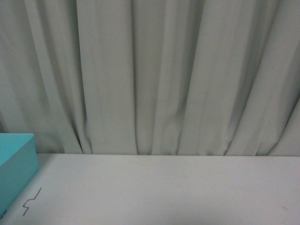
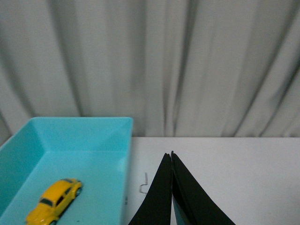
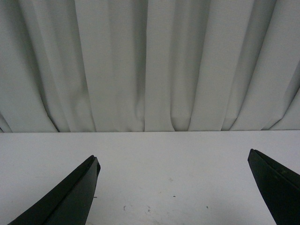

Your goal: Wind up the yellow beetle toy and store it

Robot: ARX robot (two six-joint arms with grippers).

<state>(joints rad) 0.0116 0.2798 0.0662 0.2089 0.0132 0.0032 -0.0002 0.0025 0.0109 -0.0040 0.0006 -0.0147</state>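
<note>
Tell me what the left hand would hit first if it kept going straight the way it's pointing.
Probably the curtain. The left hand, shut and empty, points across bare table, passing beside the turquoise bin; depth is unclear.

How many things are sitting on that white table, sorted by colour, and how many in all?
Yellow: 1, the yellow beetle toy, lying inside the bin.
Turquoise: 1, the turquoise bin, at the table's left side.
Total: 2 things on the white table. Both grippers hold nothing: the left gripper is shut, the right gripper is open.
</note>
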